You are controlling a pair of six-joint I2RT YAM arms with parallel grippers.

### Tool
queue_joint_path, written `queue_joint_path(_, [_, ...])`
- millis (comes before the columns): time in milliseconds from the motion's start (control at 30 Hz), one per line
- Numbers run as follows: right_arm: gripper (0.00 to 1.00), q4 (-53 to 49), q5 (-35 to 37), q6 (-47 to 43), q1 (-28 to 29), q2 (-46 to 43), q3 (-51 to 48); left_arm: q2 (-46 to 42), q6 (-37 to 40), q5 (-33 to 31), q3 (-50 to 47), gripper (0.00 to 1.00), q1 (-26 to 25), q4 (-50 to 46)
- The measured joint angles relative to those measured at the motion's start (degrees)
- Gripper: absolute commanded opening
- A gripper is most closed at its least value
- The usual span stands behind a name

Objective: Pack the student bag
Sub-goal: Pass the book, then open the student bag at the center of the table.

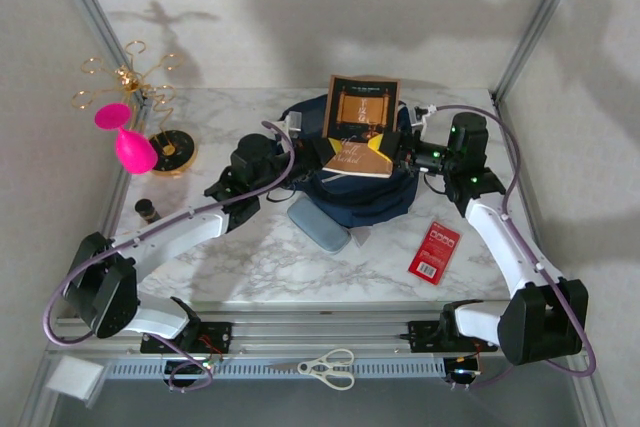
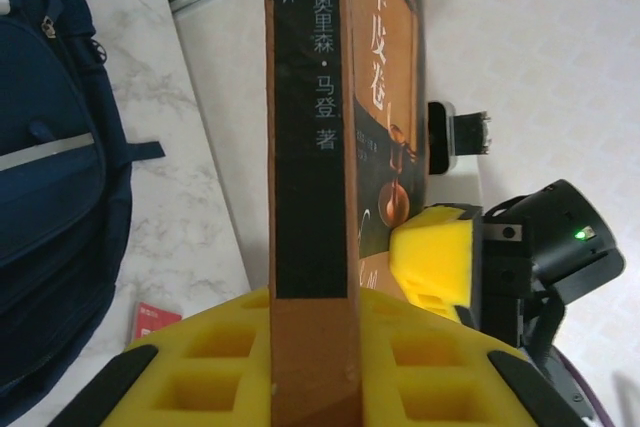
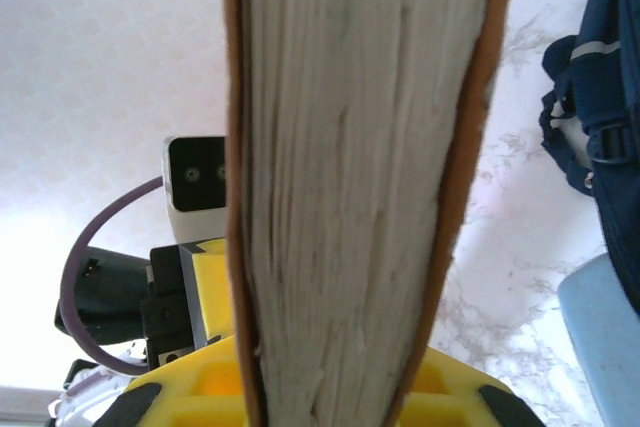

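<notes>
White-black arms (image 1: 190,232), purple cables (image 1: 515,182), yellow, seemingly foam pincer pads (image 2: 200,357)

Pink goblet (image 1: 132,150) beside gold wire stand (image 1: 176,153), white scissors (image 1: 328,368) at near edge

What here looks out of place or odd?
The scissors lie off the marble table, on the metal rail at its near edge, apart from the other items. The book held over the student bag by the left gripper and right gripper is just mid-packing.
</notes>
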Motion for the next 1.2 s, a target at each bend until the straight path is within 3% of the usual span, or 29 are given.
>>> queue_joint_path(100, [0.00, -2.01, -0.46, -2.12, -1.27, 0.00, 0.00, 0.50, 2.36, -0.22, 0.76, 0.36, -0.52, -1.53])
queue_joint_path(333, [0.00, -4.70, 1.77, -4.35, -9.46, 0.00, -0.81, 0.48, 9.42, -0.37, 1.16, 0.47, -0.63, -6.47])
queue_joint_path(500, [0.00, -10.45, 4.72, -8.74, -12.02, 0.00, -0.85, 0.48, 13.51, -1.11, 1.64, 0.69, -0.72, -8.98])
queue_joint_path(633, [0.00, -18.47, 8.59, -14.53, -15.41, -0.11, 0.22, 0.90, 23.28, -6.99, 5.09, 0.69, -3.02, -18.47])
queue_joint_path(833, [0.00, -23.52, 11.50, -18.51, -24.79, -1.20, -1.51, 7.65, 42.49, -14.40, 13.55, 0.72, -10.88, -29.59])
queue_joint_path(967, [0.00, -23.93, 11.63, -18.88, -28.41, -1.42, -4.04, 17.62, 52.15, -18.25, 20.39, 0.72, -14.34, -35.26])
queue_joint_path(1200, [0.00, -23.93, 11.67, -18.67, -31.58, -1.42, -6.99, 34.58, 61.35, -25.33, 33.48, 0.73, -14.08, -42.58])
